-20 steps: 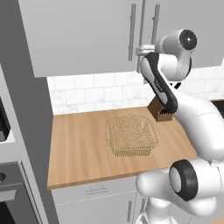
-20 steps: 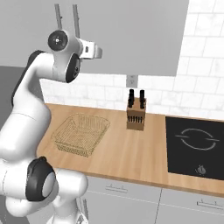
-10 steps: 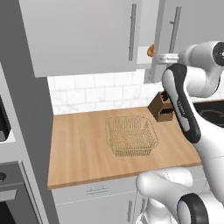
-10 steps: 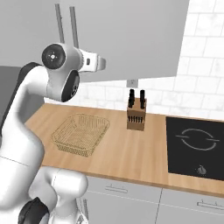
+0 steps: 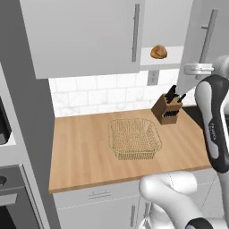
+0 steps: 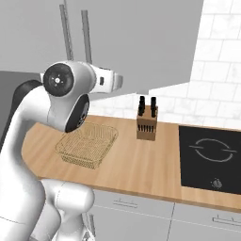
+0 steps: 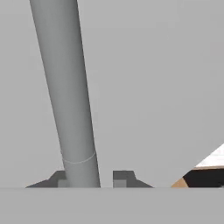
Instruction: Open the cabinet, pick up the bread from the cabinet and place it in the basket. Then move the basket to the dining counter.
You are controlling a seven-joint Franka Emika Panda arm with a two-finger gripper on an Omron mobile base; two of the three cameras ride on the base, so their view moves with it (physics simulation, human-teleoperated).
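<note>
Left base view has the cabinet (image 5: 85, 36) up on the wall with its right-hand door (image 5: 203, 49) swung out towards me, and on the white shelf (image 5: 172, 53) behind it sits the bread (image 5: 159, 52), a small tan-brown lump near the left end of the opening. The left-hand door is shut, its steel bar hanging straight down.

Below, on the wooden table (image 5: 80, 147), the basket (image 5: 133, 138) rests flat near the middle with nothing in it that I can make out. A knife block (image 5: 167, 110) stands just behind it and to the right, close to the tiled wall, apart from the basket.

From the right base view the white arm's wrist reaches up against the open door, and a black hob (image 6: 209, 157) is set into the table well to the right of the knife block.

Hand view looks straight at the door's handle (image 7: 65, 87), a grey bar slanting across a flat grey panel. The pincer (image 7: 90, 178) has one dark fingertip on each side of that bar, drawn in close against it, gripping the handle.
</note>
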